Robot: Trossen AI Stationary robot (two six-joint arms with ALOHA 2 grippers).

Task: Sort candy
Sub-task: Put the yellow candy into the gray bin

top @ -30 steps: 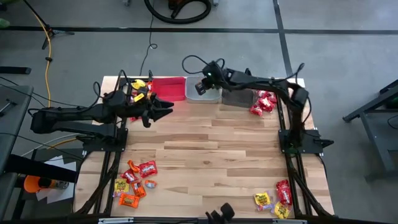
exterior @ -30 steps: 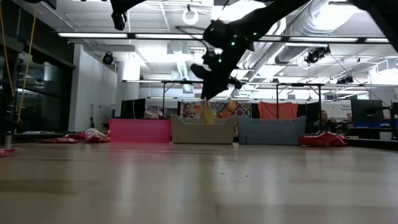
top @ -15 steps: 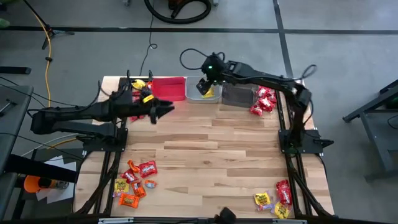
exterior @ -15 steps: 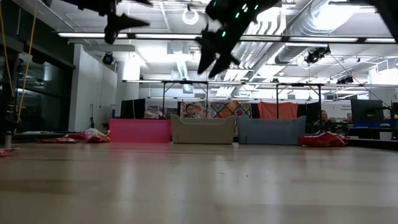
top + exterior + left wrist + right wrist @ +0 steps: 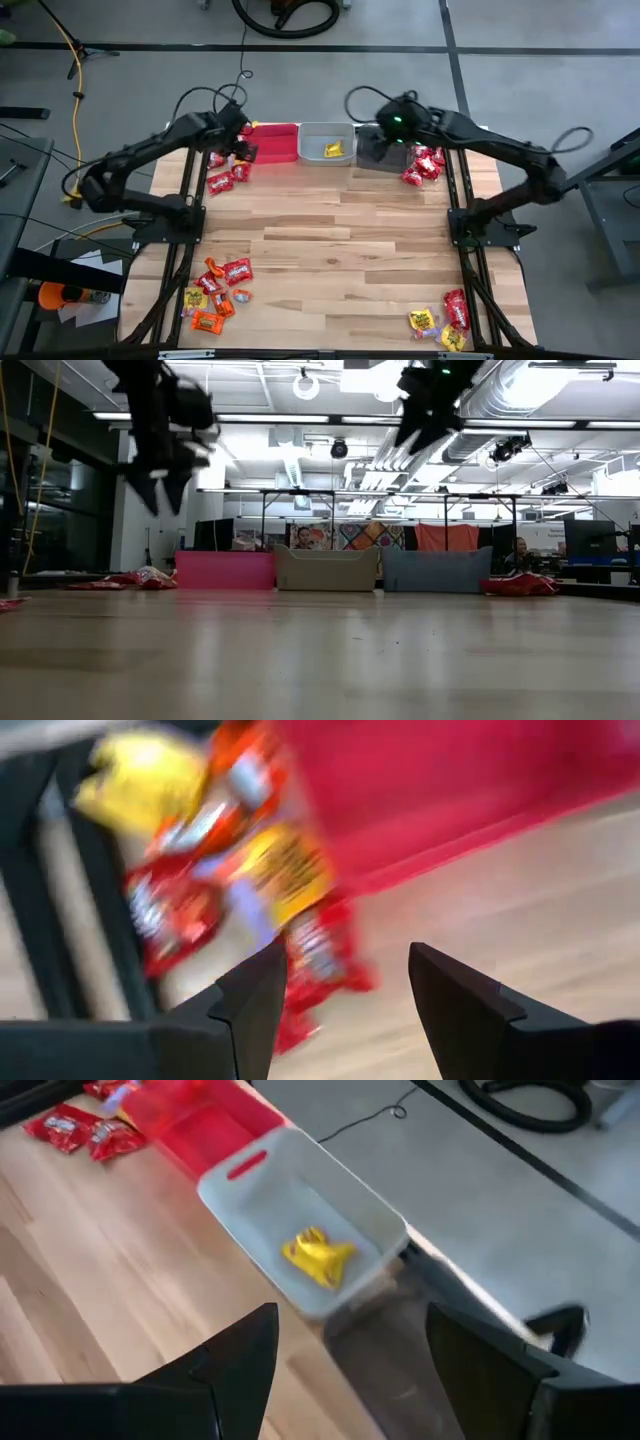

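- While most of the wooden desk (image 5: 340, 225) lies bare through its middle, candy sits only toward the edges: a heap at the near left corner (image 5: 215, 295), a smaller one at the near right corner (image 5: 440, 318), red packets at the far right (image 5: 424, 165), and red, yellow and orange packets at the far left (image 5: 226, 178).
- Three bins line the far edge side by side: the red bin (image 5: 271, 143), the clear grey bin (image 5: 327, 144) and the dark bin (image 5: 381, 150).
- One yellow candy (image 5: 318, 1257) lies inside the clear grey bin.
- Over the far left corner, beside the red bin, hangs the left gripper (image 5: 240, 148), fingers (image 5: 250, 1005) spread apart and holding nothing, the candy cluster just beyond them.
- Above the dark bin, the right gripper (image 5: 392, 128) is raised off the desk, fingers (image 5: 235, 1360) parted and empty; its arm stretches in from the right edge.
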